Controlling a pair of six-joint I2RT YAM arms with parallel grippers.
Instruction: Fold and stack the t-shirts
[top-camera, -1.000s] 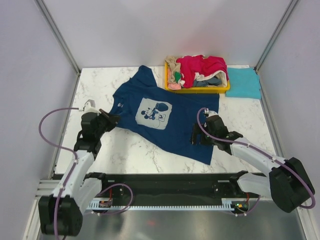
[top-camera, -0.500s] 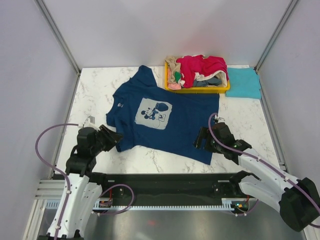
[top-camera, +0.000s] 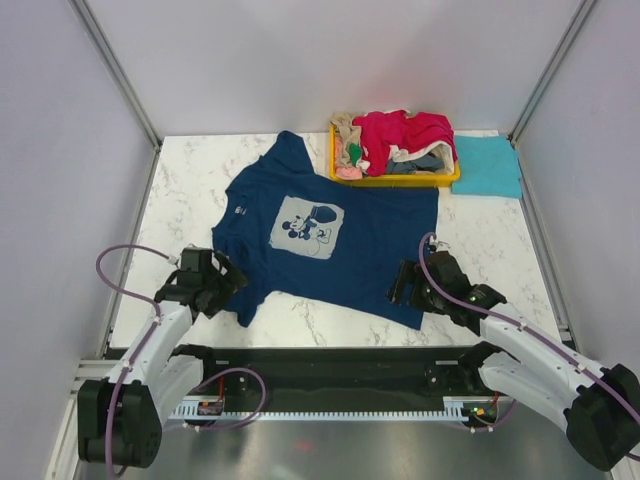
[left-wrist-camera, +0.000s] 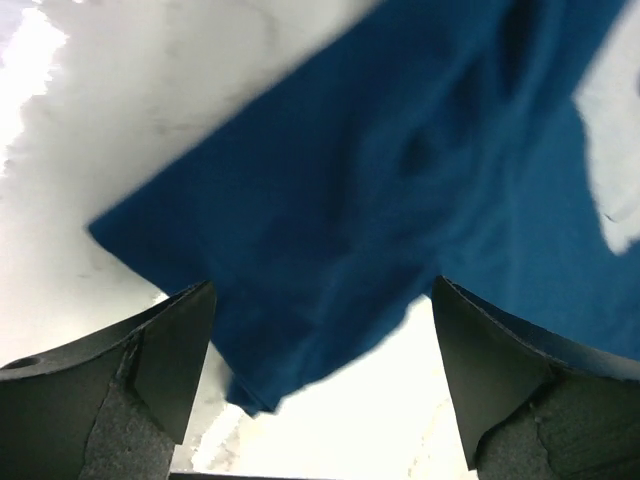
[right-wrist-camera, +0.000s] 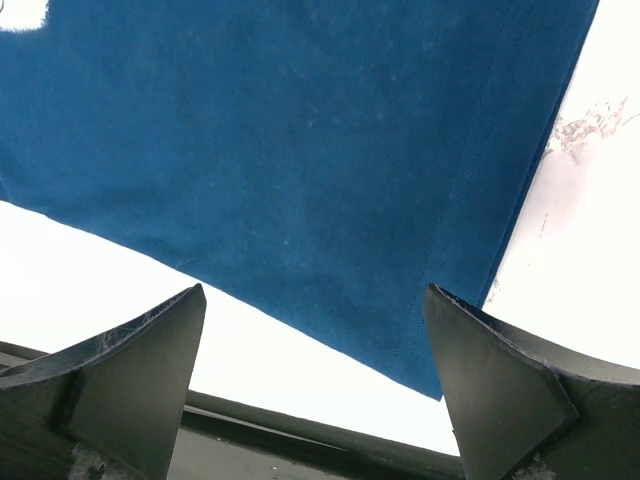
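**A:** The navy t-shirt (top-camera: 330, 240) lies spread flat on the table (top-camera: 200, 180), just beside the yellow tray (top-camera: 395, 181), on the side closer to us.

**B:** And our grippers?

**A:** Our left gripper (top-camera: 228, 286) is at the sleeve far from the tray, fingers wide apart, holding nothing. Our right gripper (top-camera: 398, 285) is wide apart too, over the hem corner.

**B:** Other t-shirts (top-camera: 402, 135) fill the tray. A teal t-shirt (top-camera: 487, 166) lies on its right.
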